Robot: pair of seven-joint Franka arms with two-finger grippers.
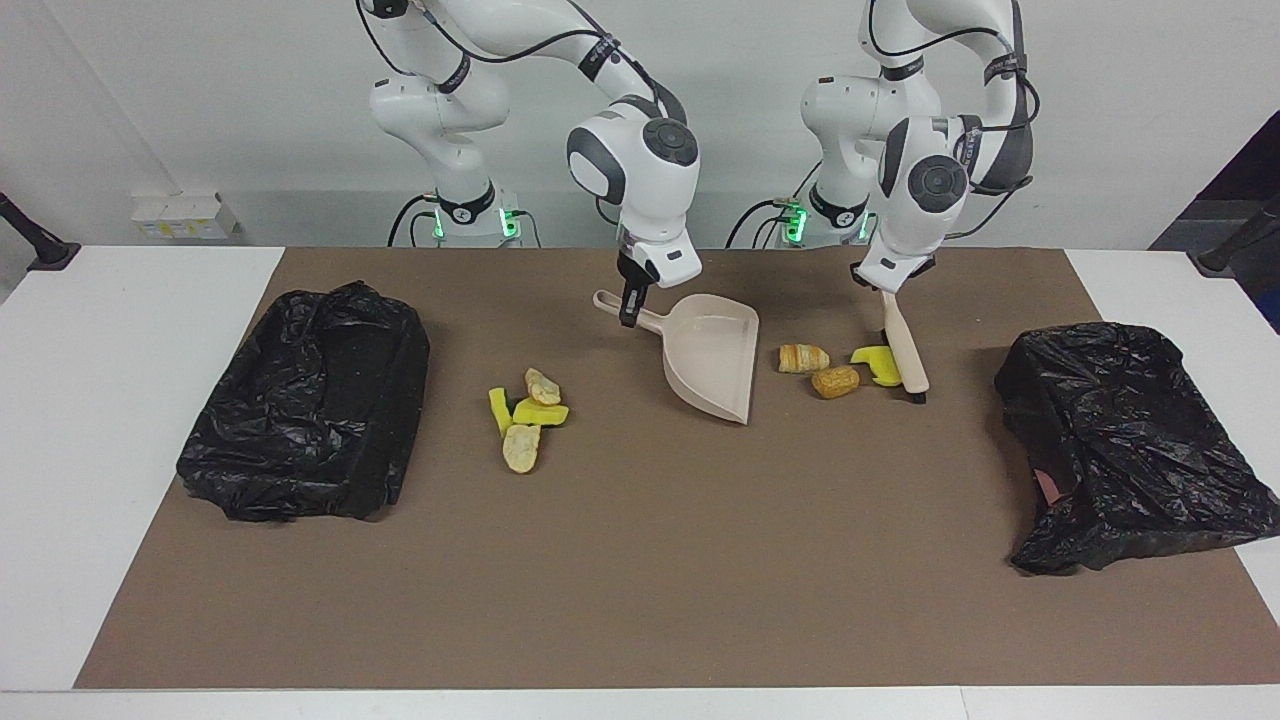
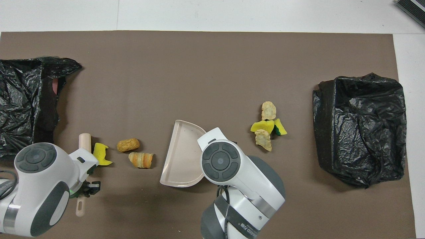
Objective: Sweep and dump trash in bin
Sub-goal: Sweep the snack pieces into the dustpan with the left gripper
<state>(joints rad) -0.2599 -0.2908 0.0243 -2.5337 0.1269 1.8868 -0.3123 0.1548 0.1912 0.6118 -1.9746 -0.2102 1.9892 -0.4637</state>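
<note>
My right gripper (image 1: 630, 306) is shut on the handle of the beige dustpan (image 1: 712, 355), which rests on the brown mat with its mouth toward the left arm's end; the pan also shows in the overhead view (image 2: 182, 153). My left gripper (image 1: 886, 287) is shut on the beige hand brush (image 1: 906, 350), whose bristle end touches the mat. Between brush and pan lie three trash scraps: a yellow sponge chunk (image 1: 878, 366) against the brush, a tan lump (image 1: 835, 381) and a croissant-like lump (image 1: 803, 357). A second heap of trash (image 1: 525, 415) lies toward the right arm's end.
A bin lined with a black bag (image 1: 310, 400) stands at the right arm's end of the mat, and another black-bagged bin (image 1: 1120, 440) at the left arm's end. The brown mat (image 1: 640, 560) covers the white table.
</note>
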